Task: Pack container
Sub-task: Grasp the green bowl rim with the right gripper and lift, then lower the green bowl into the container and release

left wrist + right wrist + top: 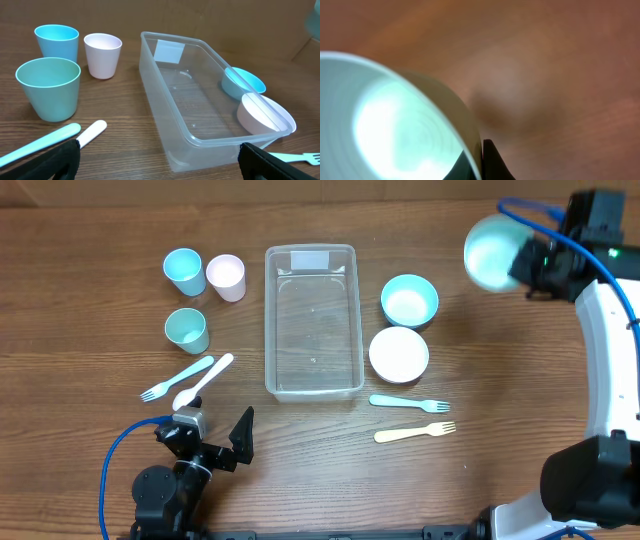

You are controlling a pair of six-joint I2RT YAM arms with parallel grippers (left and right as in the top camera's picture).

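The clear rectangular container (313, 320) lies empty at mid table, its pale label at the far end. It also shows in the left wrist view (186, 107). My left gripper (215, 442) is open and empty near the front edge, just before the container's near left corner (159, 155). My right gripper (515, 265) is shut on the rim of a pale teal bowl (490, 252) and holds it raised at the far right, away from the container. In the right wrist view the bowl (385, 120) fills the left side, pinched between the fingers (480, 160).
Blue cup (184, 270), pink cup (226, 277) and teal cup (187, 330) stand left of the container. A blue fork (177, 378) and white spoon (203, 381) lie below them. A teal bowl (409, 300), white bowl (399, 354), teal fork (410, 403) and cream fork (415, 432) lie on the right.
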